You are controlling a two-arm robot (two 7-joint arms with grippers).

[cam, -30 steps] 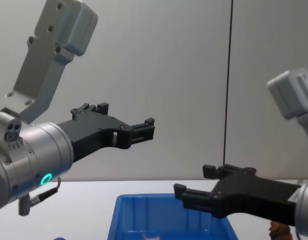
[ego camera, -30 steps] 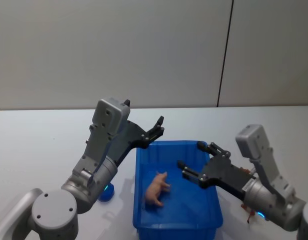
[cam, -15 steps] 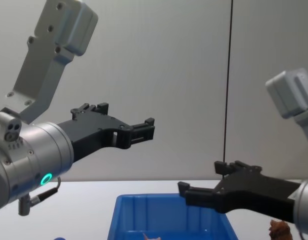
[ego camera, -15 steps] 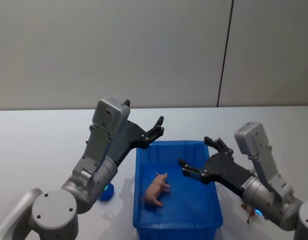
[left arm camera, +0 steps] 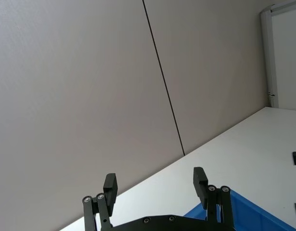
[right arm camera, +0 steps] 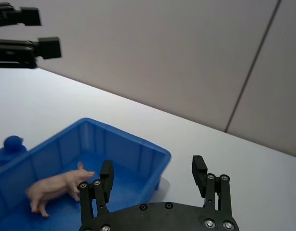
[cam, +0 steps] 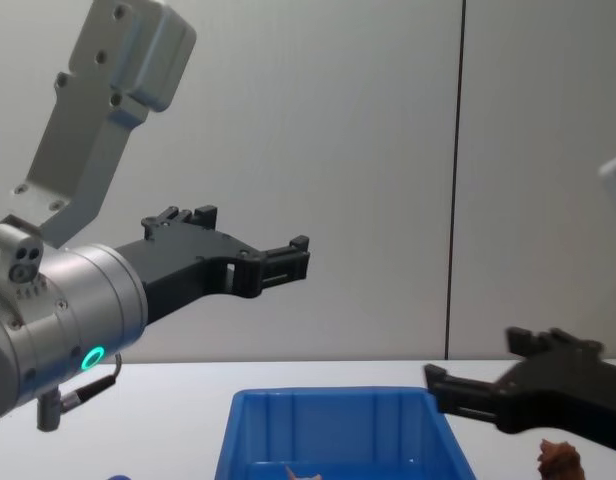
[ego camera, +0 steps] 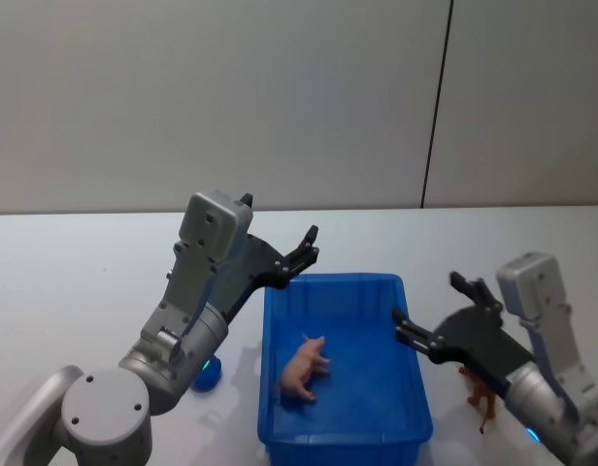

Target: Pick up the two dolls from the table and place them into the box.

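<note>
a white table (ego camera: 66, 262) meets a grey panelled wall (ego camera: 231, 97). pale doll (ego camera: 305, 367) lies in the blue box (ego camera: 338, 445), snout far-right, rump near-left; reddish-brown doll (ego camera: 479, 393) stands right of it. left gripper (ego camera: 301, 254), right gripper (ego camera: 425, 299) both spread wide.

Box (ego camera: 343, 449) is showing plain bright blue. Doll inside (ego camera: 305, 366) is showing pale pink; other doll (ego camera: 477, 391), 3 o'clock of box, is showing reddish-brown. Table (ego camera: 76, 282) is reading plain white. Left hand (ego camera: 309, 248) and right hand (ego camera: 427, 301) are showing matte black, arms silver-grey. Small blob (ego camera: 207, 373), 9 o'clock of box, is showing blue.
</note>
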